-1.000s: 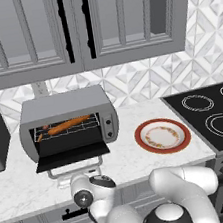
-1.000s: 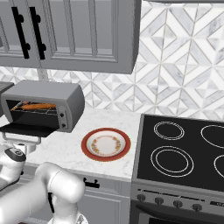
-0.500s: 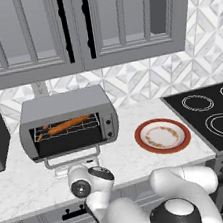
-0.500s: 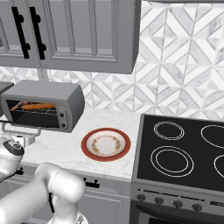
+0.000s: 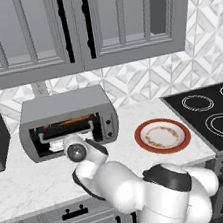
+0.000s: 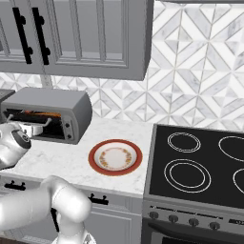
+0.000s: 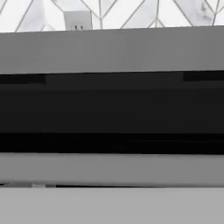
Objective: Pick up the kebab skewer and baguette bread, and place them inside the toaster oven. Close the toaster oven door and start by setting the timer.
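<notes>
Toaster oven (image 5: 67,121) sits at the back of the surface (image 5: 38,182), left of the empty plate (image 5: 162,135). An orange-brown strip on the rack reads as the baguette bread (image 5: 65,124); skewer not resolvable. Toaster oven door (image 5: 66,135) is swung most of the way up, not latched, with the wrist right in front of it. Tool itself is hidden; by its spread it's fully open, nothing held. My read: the door is a rigid, light hinged panel with slick glass, so push the bar handle mid-span, not the glass.
</notes>
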Robot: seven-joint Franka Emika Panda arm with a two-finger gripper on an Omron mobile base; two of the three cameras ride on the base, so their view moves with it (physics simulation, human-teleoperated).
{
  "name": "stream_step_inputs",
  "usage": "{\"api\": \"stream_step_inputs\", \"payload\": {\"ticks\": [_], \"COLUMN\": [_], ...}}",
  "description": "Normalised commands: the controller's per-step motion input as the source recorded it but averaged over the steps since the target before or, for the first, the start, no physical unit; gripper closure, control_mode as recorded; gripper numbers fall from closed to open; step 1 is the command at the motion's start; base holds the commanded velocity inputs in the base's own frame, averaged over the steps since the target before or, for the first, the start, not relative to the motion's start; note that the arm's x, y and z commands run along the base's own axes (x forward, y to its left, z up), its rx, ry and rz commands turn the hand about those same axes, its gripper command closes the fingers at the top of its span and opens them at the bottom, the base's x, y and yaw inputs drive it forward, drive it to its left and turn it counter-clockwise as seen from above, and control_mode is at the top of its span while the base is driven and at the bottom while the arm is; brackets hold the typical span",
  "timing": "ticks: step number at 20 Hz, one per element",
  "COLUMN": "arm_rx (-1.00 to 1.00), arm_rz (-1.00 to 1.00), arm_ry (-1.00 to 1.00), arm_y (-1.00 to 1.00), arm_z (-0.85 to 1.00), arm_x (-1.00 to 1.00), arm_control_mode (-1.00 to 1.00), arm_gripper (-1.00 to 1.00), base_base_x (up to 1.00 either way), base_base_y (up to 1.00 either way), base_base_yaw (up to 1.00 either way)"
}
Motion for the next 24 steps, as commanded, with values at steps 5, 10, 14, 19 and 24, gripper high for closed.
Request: {"api": "stream_step_inputs", "payload": {"ticks": [5,10,14,19,24], "arm_rx": [0.0,0.0,0.0,0.0,0.0], "arm_rz": [0.08,0.08,0.08,0.1,0.09], "arm_ry": [0.23,0.3,0.33,0.17,0.02], "arm_y": [0.0,0.0,0.0,0.0,0.0], "arm_z": [0.79,0.59,0.26,0.22,0.53], "arm_x": [0.82,0.57,0.18,0.0,0.0], "arm_control_mode": [-1.0,-1.0,-1.0,-1.0,-1.0], "arm_gripper": [-1.0,-1.0,-1.0,-1.0,-1.0], "base_base_x": [0.0,0.0,0.0,0.0,0.0], "base_base_y": [0.0,0.0,0.0,0.0,0.0], "base_base_yaw": [0.0,0.0,0.0,0.0,0.0]}}
